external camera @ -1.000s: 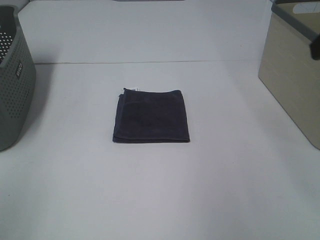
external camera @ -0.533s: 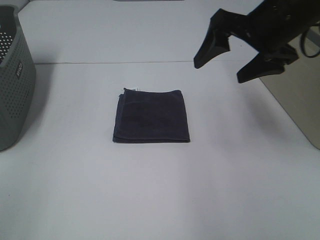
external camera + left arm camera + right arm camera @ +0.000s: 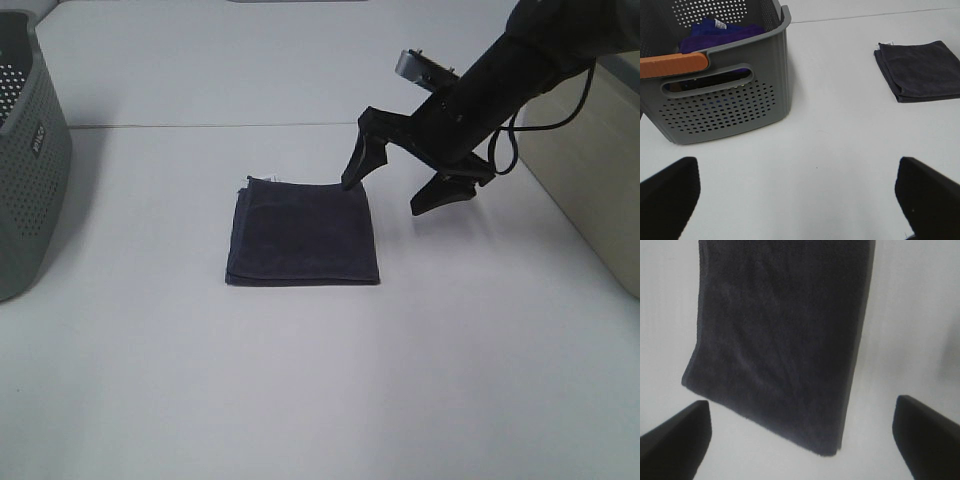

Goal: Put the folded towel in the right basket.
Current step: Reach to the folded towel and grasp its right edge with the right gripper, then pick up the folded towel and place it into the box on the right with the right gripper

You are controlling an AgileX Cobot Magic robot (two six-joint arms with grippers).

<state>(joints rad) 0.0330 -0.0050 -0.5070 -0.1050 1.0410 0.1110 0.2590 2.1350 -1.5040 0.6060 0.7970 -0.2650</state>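
Exterior high view showed the black right gripper (image 3: 381, 198) lowered close to the white table (image 3: 300, 380), its two fingers spread wide and holding nothing. One tip was at the far right corner of the dark grey, square folded towel (image 3: 302, 233). The other was over bare table just to the towel's right. Neither tip touched anything. From the right wrist view, the right gripper (image 3: 801, 405) had its fingers standing far apart at either side, and one edge of the folded towel (image 3: 780, 335) lay between them. The black left gripper (image 3: 797, 195) was likewise spread wide above bare table in the left wrist view, with nothing between its fingers. The folded towel (image 3: 922, 70) lay flat near the middle of the table, well apart from both containers and in neither of them. At the left edge stood the grey perforated plastic basket (image 3: 30, 190). The left wrist view looked into this grey perforated plastic basket (image 3: 725, 110) and showed a bunched blue-purple cloth (image 3: 720, 32) inside, with an orange handle (image 3: 672, 65) along the near rim. At the right edge stood the beige rectangular basket (image 3: 585, 190) with a dark rim. The right arm crossed in front of it, and its inside could not be seen.
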